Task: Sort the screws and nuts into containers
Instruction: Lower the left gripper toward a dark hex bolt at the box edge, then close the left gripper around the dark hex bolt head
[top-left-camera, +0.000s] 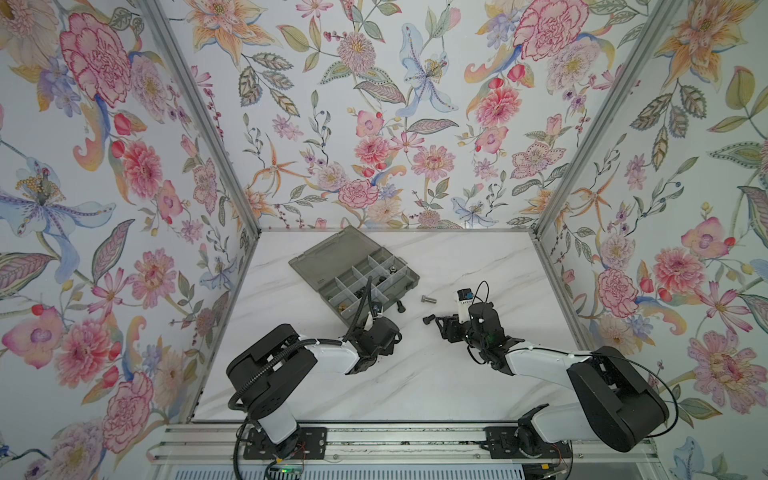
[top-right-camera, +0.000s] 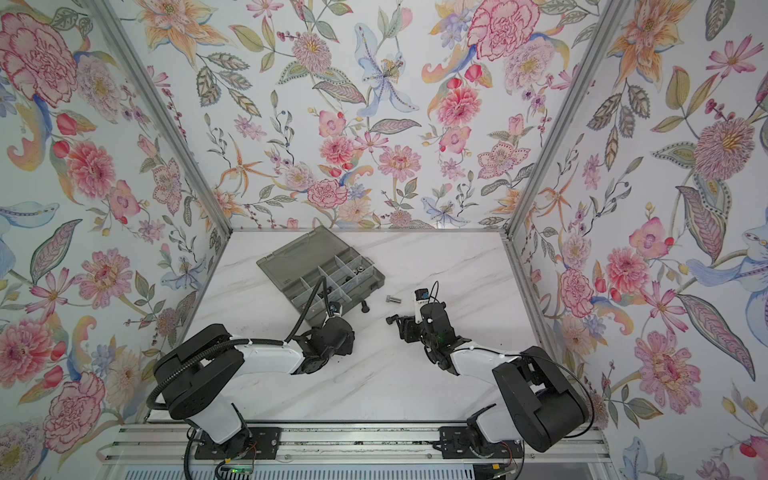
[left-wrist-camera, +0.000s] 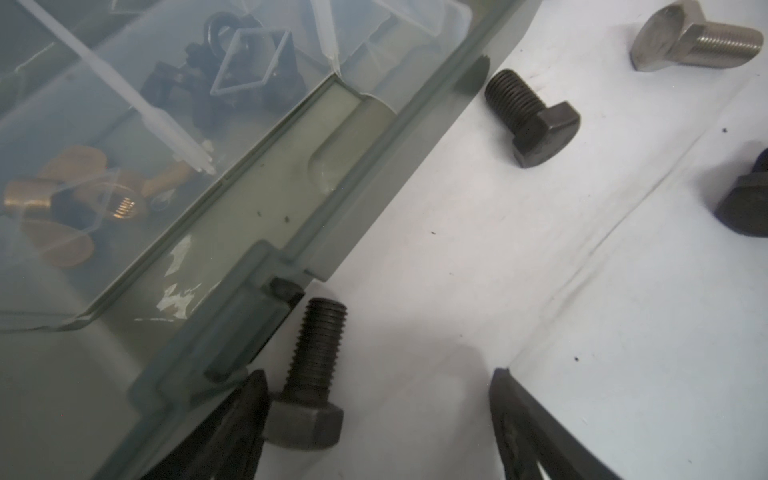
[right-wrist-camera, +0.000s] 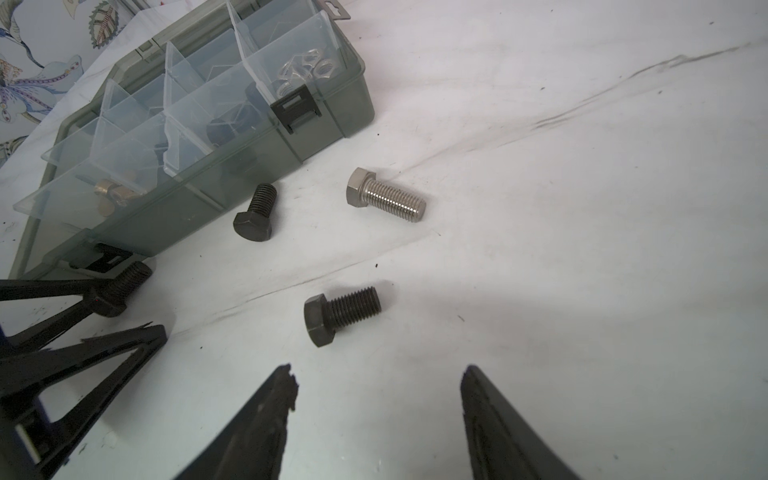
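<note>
The smoky-grey organizer box (top-left-camera: 409, 277) lies open at the back, lid (top-left-camera: 328, 253) flat. Its containers hold a brass wing nut (left-wrist-camera: 75, 195), black nuts (left-wrist-camera: 187, 87) and silver nuts (right-wrist-camera: 307, 66). Four screws lie on the table by the box. One black screw (left-wrist-camera: 307, 399) lies between the open fingers of my left gripper (left-wrist-camera: 378, 374), its head against one finger (left-wrist-camera: 245, 411). A second black screw (right-wrist-camera: 340, 309) lies just ahead of my open, empty right gripper (right-wrist-camera: 378, 370). A third black screw (right-wrist-camera: 255, 212) and the silver screw (right-wrist-camera: 386, 195) lie near the box wall (right-wrist-camera: 257, 153).
The white marble table (top-left-camera: 395, 386) is closed in by floral walls on three sides, with a metal rail (top-left-camera: 395, 440) along the front. The box latch (right-wrist-camera: 297, 110) juts from its front wall. Both arms reach in from the front rail.
</note>
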